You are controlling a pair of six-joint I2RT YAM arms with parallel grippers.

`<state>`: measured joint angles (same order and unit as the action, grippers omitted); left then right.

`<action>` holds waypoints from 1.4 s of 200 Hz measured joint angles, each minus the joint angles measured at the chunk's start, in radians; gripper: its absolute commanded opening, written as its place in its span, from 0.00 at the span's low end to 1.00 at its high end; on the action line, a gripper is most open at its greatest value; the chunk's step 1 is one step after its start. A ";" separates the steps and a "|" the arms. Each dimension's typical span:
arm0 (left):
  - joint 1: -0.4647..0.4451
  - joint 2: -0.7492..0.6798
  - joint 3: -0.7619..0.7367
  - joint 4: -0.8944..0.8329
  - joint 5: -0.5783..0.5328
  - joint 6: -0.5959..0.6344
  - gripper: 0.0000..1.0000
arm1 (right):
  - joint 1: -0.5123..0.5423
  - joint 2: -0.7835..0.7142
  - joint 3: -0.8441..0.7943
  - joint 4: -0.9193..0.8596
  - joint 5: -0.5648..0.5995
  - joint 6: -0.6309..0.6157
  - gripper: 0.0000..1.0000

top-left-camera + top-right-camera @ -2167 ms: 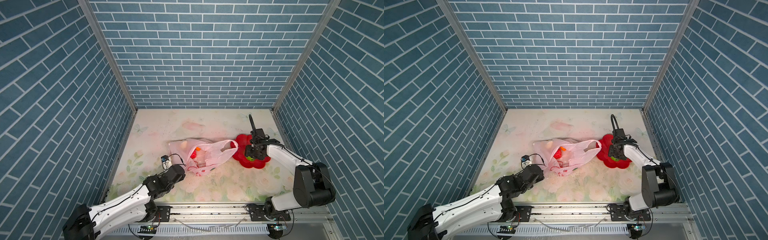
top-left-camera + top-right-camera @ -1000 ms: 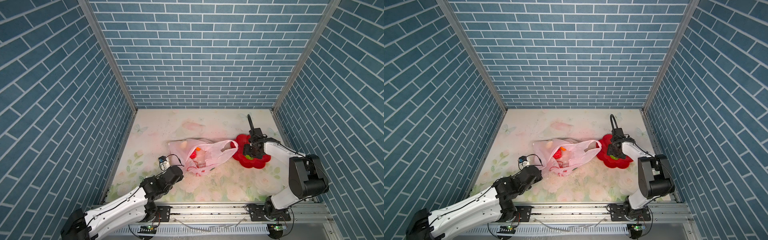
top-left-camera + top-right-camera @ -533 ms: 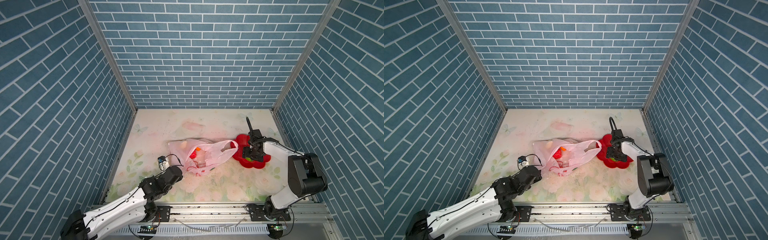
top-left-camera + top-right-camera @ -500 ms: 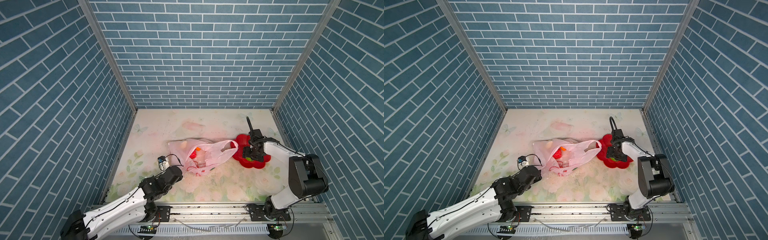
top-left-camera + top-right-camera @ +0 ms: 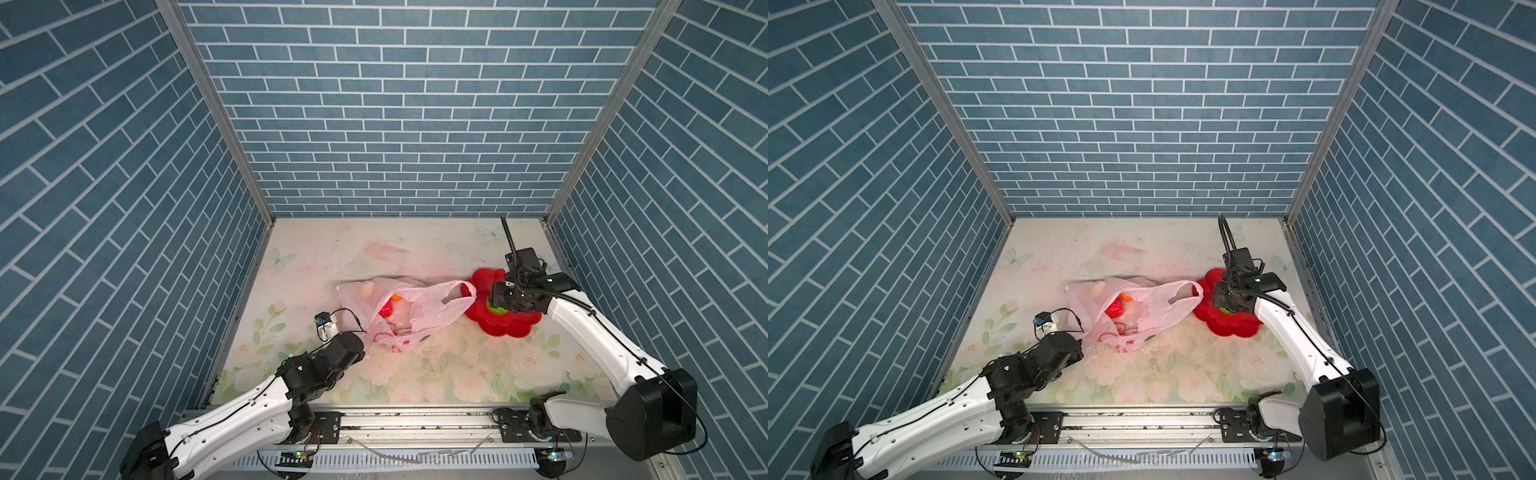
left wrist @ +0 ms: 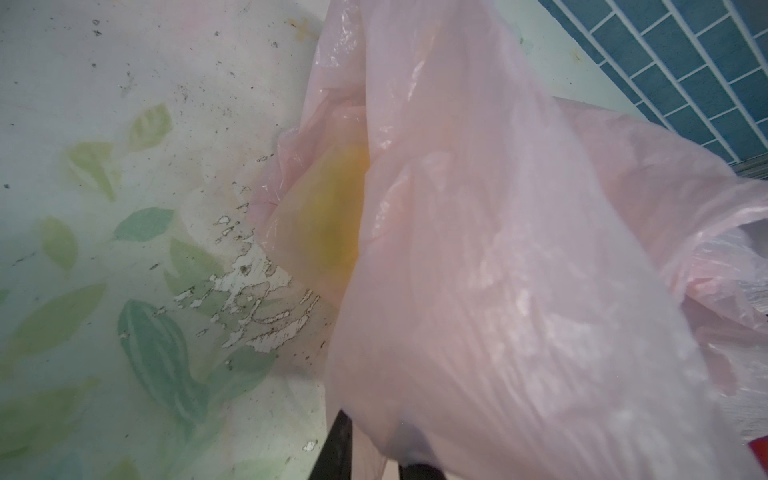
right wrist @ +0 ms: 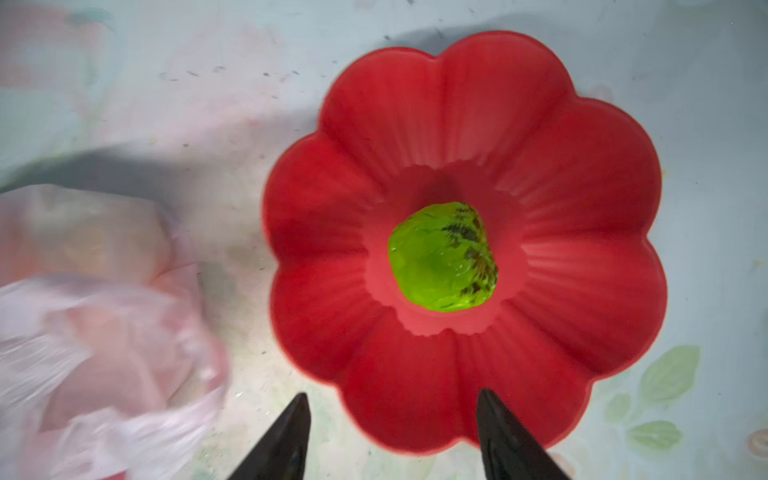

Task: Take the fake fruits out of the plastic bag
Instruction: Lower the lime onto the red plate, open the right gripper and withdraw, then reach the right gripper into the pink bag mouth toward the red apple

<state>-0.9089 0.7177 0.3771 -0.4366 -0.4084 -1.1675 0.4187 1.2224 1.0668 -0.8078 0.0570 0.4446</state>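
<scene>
The left gripper is clenched on the near-left edge of the plastic bag, which lies crumpled on the floral surface; through the bag show a beige piece, a small orange piece and a bumpy red ball; just right of the bag, a bumpy green ball sits in the middle of the red flower-shaped plate; the right gripper hovers over the plate, jaws apart and empty.

The plastic bag is seen as thin, crinkled, translucent film; the red plate as smooth plastic; the bench print is flaked.
</scene>
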 measured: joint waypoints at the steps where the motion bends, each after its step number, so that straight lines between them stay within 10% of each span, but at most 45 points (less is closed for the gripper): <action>1: 0.000 -0.001 0.000 0.000 0.000 0.000 0.22 | 0.010 -0.004 0.004 -0.002 0.002 0.000 0.56; 61: 0.000 -0.012 0.000 -0.011 -0.003 0.000 0.22 | 0.353 -0.051 0.185 -0.012 0.089 0.050 0.48; 113: 0.000 -0.034 0.000 -0.022 -0.003 -0.003 0.22 | 0.545 0.203 0.275 0.126 0.057 0.072 0.44; 197: 0.000 -0.036 0.000 -0.024 0.001 -0.007 0.22 | 0.614 0.554 0.296 0.272 -0.059 0.125 0.37; 280: 0.000 -0.132 -0.020 -0.090 0.008 -0.030 0.22 | 0.614 0.714 0.402 0.362 -0.033 0.152 0.54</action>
<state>-0.9089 0.5858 0.3573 -0.5262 -0.4004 -1.1973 1.0325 1.9362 1.4689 -0.4454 0.0242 0.5968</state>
